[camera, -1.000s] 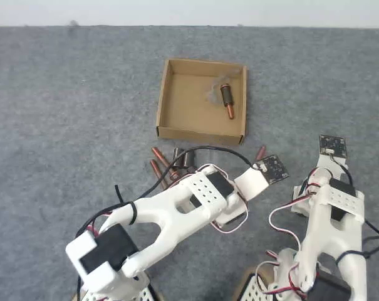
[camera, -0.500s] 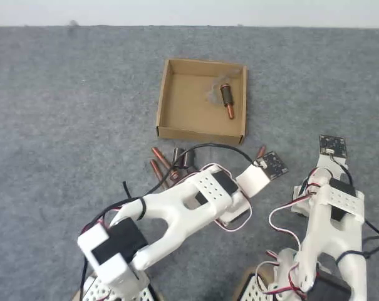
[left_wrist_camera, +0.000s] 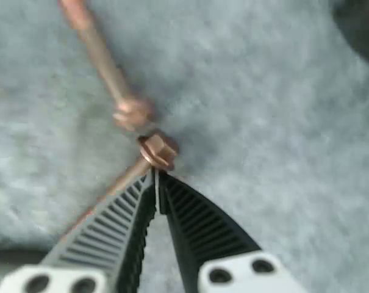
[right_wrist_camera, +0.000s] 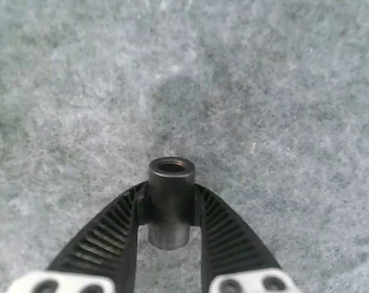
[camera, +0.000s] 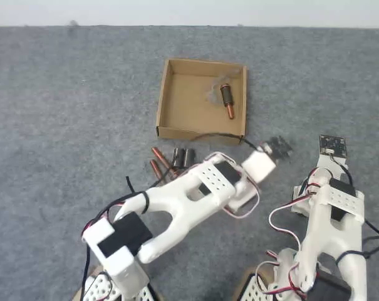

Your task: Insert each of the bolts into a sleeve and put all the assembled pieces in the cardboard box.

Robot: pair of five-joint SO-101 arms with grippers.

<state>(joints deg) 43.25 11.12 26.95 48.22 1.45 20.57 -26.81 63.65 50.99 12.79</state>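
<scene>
Right gripper (right_wrist_camera: 171,192) pinched a dark sleeve (right_wrist_camera: 171,210), held upright over the grey mat (right_wrist_camera: 275,91). Left gripper (left_wrist_camera: 155,178) fingers were pressed almost together, tips at a copper bolt (left_wrist_camera: 158,151)'s hex head; grip unconfirmed. Cardboard box (camera: 200,133) contained one assembled piece (camera: 227,100).

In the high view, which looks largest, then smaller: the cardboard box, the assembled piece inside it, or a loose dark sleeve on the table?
1. cardboard box, by far the largest
2. assembled piece
3. loose sleeve, clearly shorter than the piece

Assembled piece (camera: 227,100) in box (camera: 198,133); bolts (camera: 159,157), sleeves (camera: 181,157) before it.
</scene>
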